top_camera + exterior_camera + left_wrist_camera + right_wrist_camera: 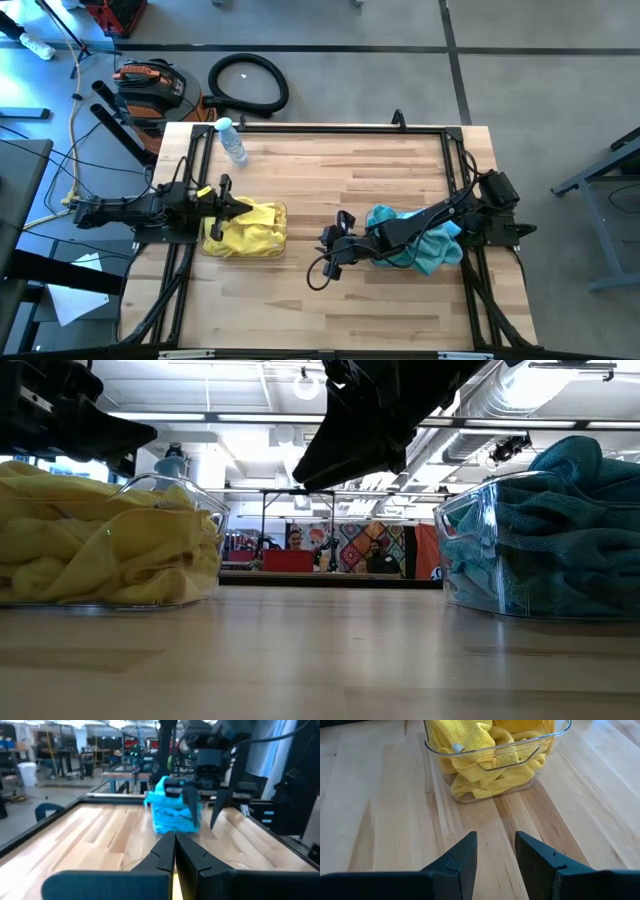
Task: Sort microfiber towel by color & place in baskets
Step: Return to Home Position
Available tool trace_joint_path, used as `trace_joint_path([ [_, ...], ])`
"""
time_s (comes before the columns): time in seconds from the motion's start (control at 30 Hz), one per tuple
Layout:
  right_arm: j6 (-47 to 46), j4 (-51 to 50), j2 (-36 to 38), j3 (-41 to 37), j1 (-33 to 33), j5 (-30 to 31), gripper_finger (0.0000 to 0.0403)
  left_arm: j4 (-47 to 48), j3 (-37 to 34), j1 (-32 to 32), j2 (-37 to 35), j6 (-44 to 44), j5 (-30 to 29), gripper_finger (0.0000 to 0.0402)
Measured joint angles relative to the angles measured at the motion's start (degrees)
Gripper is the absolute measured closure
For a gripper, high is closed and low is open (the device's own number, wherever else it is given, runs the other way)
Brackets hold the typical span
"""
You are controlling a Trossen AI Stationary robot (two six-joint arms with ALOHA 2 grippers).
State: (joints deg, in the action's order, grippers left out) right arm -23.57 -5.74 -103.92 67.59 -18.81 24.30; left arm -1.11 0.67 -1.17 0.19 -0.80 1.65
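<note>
Yellow microfiber towels (pixel 247 232) fill the clear basket (pixel 205 520) on the table's left. Teal-blue towels (pixel 425 245) are heaped in the clear basket (pixel 455 530) on the right, partly under the right arm. My left gripper (pixel 174 851) hovers shut over the yellow basket's left rim (pixel 238 208) and holds nothing. My right gripper (pixel 495 847) is open and empty. It hangs above bare wood between the two baskets (pixel 332 248), pointing toward the yellow basket (pixel 490 755). No loose towel lies on the table.
A clear water bottle with a blue cap (pixel 232 140) lies near the table's far left corner. Black frame rails (pixel 455 160) run along the table's edges. Bare wood (pixel 330 175) spreads between and beyond the baskets. People (pixel 295 542) sit in the room behind.
</note>
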Motion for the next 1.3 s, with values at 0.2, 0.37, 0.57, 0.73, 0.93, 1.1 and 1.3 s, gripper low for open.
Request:
trace_joint_path([
  [0.2, 3.03, 0.11, 0.0, 0.0, 0.0, 2.19, 0.0289, 0.52, 0.0, 0.0, 1.08, -3.44, -3.3, 0.0401],
  [0.37, 7.63, 0.02, 0.0, 0.0, 0.02, 2.02, 0.038, 0.45, 0.0, 0.0, 1.53, -3.47, -3.43, 0.0401],
  [0.57, 10.95, -0.93, 0.2, 0.0, 2.32, -3.51, 0.0398, 0.44, 0.0, 0.0, 1.53, -3.49, -3.43, 0.0401],
  [0.73, 10.73, -5.08, 1.59, 0.0, 4.42, -5.3, 0.04, 0.44, 0.0, 0.0, 1.53, -3.54, -3.5, 0.0401],
  [0.93, 12.02, -11.62, 6.28, 0.0, 4.57, -3.78, 0.0402, 0.44, 0.0, 0.0, 1.53, -3.54, -3.61, 0.0401],
  [1.1, 12.96, -12.17, 10.92, -2.48, 4.7, -3.75, 0.0402, 0.43, 0.0, 0.0, 1.53, -3.54, -3.61, 0.0401],
  [1.3, 10.59, 2.82, 22.77, -19.18, 4.79, -3.81, 0.0402, 0.43, 0.01, 0.0, 1.53, -3.54, -3.61, 0.0401],
])
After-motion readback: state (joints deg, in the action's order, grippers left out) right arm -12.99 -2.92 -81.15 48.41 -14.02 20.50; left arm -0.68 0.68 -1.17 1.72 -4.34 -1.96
